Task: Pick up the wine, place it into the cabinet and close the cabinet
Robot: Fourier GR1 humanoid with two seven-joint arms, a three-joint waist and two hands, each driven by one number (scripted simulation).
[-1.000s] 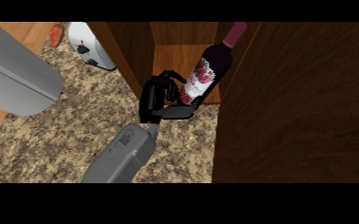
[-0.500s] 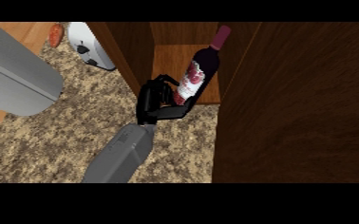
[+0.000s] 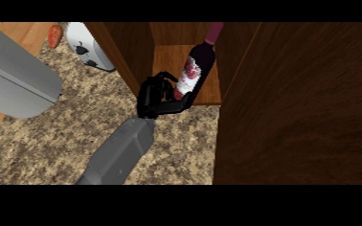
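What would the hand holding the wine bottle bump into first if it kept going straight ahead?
Probably the cabinet back wall: the left hand, curled round the wine bottle, points into the open compartment. Depth is unclear.

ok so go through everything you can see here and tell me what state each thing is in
wine bottle: tilted, base at the cabinet shelf's front, held.
cabinet: open, door swung out at the right.
left hand: fingers curled round the bottle's lower end.
right hand: out of view.
toaster: standing on the counter.
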